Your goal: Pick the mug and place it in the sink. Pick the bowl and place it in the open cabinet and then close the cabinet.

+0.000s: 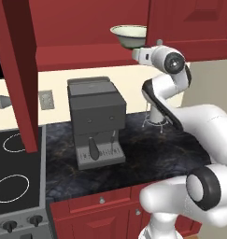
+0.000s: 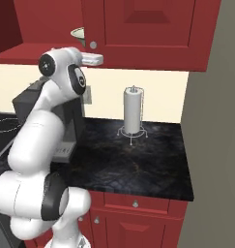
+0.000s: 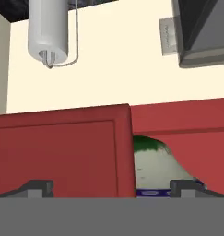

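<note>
1. Bowl [image 1: 128, 34] sat upright on the red shelf of the cabinet [image 1: 87, 28], near the shelf's right end, just left of the closed right door; cream inside, dark blue rim, green foot.
2. Right base view: only a sliver of the bowl [image 2: 78, 34] showed, at the left edge of the closed door [image 2: 148, 29], beside the door's round silver knob [image 2: 93, 45].
3. Gripper [image 1: 136, 55] was raised just below the shelf edge, directly under the bowl, wrist roughly level. Same hand in the right base view [image 2: 95, 59], just under the knob.
4. Hand view was flipped: bowl [image 3: 155, 166] right of the door edge, green foot uppermost, finger tips [image 3: 37, 186] low in the picture.
5. Jaws stood apart, one tip in front of the door panel, the other by the bowl; clamped on nothing. Contact with the bowl: cannot tell.
6. Left cabinet door [image 1: 19, 74] hung open, swung out over the stove [image 1: 14, 177].
7. Coffee machine [image 1: 96, 121] stood on the dark counter [image 1: 147, 154] below the shelf; paper towel holder [image 2: 132, 114] right of it, by the wall.
</note>
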Motion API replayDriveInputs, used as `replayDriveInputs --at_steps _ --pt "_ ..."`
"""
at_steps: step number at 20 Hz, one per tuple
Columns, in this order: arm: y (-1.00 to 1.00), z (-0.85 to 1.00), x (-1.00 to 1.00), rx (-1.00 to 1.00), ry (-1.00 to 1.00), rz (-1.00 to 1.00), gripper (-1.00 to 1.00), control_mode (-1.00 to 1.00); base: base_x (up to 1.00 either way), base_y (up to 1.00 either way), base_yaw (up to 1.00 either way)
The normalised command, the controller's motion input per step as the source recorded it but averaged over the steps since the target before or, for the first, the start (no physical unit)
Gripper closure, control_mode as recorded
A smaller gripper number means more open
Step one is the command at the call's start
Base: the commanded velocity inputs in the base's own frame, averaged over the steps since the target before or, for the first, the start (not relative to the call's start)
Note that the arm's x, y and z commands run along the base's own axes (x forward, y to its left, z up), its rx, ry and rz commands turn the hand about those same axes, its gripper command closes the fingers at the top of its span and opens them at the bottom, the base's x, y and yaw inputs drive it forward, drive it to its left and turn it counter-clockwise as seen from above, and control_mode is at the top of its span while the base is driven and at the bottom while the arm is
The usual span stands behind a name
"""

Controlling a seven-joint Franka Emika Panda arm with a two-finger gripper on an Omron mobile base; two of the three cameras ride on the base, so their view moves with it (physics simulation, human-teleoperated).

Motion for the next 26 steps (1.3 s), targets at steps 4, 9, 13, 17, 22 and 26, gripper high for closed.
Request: replayDriveInputs --at_steps 4,9,13,17,22,26 --pt "0.0 0.42 -1.0 -0.01 0.02 0.07 -1.0 -1.0 0.0 0.0 0.0" --pt "0.0 0.48 -1.0 -0.01 0.26 0.02 -1.0 -1.0 0.0 0.0 0.0" --pt "0.0 0.04 -1.0 0.0 0.68 -0.03 -1.0 -1.0 0.0 0.0 0.0" --pt "0.08 -0.22 -1.0 -0.04 0.6 -0.07 -1.0 -1.0 0.0 0.0 0.0" --pt "0.25 -0.13 -1.0 0.0 -0.11 -0.15 -1.0 -1.0 0.0 0.0 0.0" --pt "0.34 0.0 -1.0 -0.04 -0.39 -0.05 -1.0 -1.0 0.0 0.0 0.0"
